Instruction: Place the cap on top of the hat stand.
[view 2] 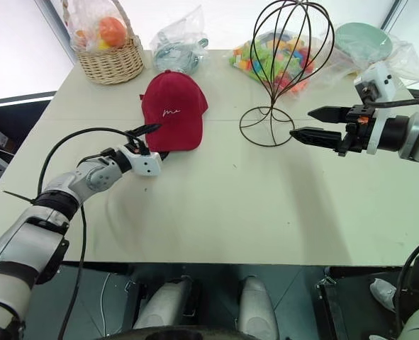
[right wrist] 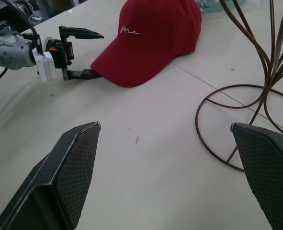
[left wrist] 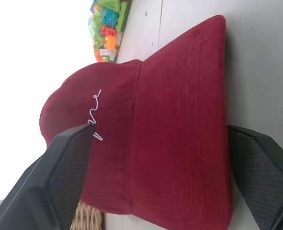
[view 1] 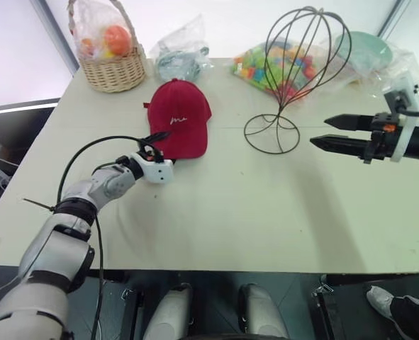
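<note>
Behind the cap (view 1: 179,117), a wicker basket (view 1: 115,72) holds bagged fruit (view 1: 108,39).

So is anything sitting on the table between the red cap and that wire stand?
No: between the cap and the stand, the head views show bare table.

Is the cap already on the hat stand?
No, the cap lies on the table beside the hat stand, with the open left gripper at its brim.

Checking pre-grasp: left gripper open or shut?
Open. The left gripper has its fingers spread above and below the cap brim edge.
</note>
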`<act>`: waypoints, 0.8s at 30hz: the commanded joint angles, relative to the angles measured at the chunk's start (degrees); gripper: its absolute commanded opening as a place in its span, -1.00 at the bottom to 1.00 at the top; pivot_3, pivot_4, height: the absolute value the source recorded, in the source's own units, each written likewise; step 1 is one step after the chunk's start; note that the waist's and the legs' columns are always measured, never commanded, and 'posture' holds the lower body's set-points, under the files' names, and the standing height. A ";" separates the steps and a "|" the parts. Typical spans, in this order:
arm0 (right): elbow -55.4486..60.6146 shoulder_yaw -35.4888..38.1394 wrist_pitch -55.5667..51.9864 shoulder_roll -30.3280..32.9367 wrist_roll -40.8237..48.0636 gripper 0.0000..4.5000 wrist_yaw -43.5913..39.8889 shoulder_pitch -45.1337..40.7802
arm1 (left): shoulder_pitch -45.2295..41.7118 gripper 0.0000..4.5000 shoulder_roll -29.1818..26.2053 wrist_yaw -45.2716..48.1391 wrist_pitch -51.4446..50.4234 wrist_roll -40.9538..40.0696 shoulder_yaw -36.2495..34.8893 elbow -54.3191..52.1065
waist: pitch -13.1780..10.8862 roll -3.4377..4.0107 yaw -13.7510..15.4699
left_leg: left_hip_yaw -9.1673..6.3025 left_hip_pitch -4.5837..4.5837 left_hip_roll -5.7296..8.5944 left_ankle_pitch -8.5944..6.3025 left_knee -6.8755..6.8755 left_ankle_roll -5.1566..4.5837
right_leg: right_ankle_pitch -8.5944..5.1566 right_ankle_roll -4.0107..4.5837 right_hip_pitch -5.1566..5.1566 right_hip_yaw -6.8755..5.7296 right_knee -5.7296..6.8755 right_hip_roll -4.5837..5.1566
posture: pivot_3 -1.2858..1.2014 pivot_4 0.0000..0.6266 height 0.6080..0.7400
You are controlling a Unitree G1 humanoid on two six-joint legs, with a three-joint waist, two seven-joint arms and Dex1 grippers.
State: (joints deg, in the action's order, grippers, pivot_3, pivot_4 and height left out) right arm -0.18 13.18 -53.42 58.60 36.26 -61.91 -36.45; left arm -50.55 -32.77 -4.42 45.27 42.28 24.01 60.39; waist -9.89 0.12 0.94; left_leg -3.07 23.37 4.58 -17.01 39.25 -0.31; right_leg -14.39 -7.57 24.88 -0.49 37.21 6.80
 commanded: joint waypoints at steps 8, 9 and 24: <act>1.94 2.73 0.92 0.42 1.16 1.00 1.90 0.20 | -3.21 -0.75 1.39 -3.18 -2.69 0.89 2.72 5.19 | 0.02 -0.02 -0.06 | -0.02 0.00 0.00 0.00 0.01 0.00 | 0.01 -0.02 0.00 0.00 0.01 0.00 | 0.03 -0.52 1.00; 1.94 2.81 0.92 0.46 1.17 1.00 1.98 0.24 | -3.24 -0.93 1.34 -3.66 -2.55 0.95 2.83 5.17 | 0.02 -0.02 -0.06 | -0.02 0.00 0.00 0.00 0.02 0.00 | 0.01 -0.02 0.00 0.00 0.01 0.00 | 0.03 -0.52 1.00; -4.73 3.80 4.62 2.55 -0.45 1.00 0.85 -2.55 | 1.73 -0.97 -3.15 -21.52 -14.39 2.92 -5.65 -26.61 | -0.02 -0.08 -0.13 | -0.02 0.08 0.00 0.00 0.00 0.01 | 0.01 -0.02 0.11 0.03 -0.01 0.01 | 0.03 -0.52 1.00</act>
State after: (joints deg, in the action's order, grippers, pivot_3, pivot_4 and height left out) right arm -4.07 14.51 -50.50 59.31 36.04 -60.24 -37.23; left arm -48.64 -34.90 -26.20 33.64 46.33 22.09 42.02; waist -9.91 0.03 0.81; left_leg -3.09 23.46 4.58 -17.00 39.25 -0.30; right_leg -14.38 -7.59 25.01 -0.46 37.20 6.81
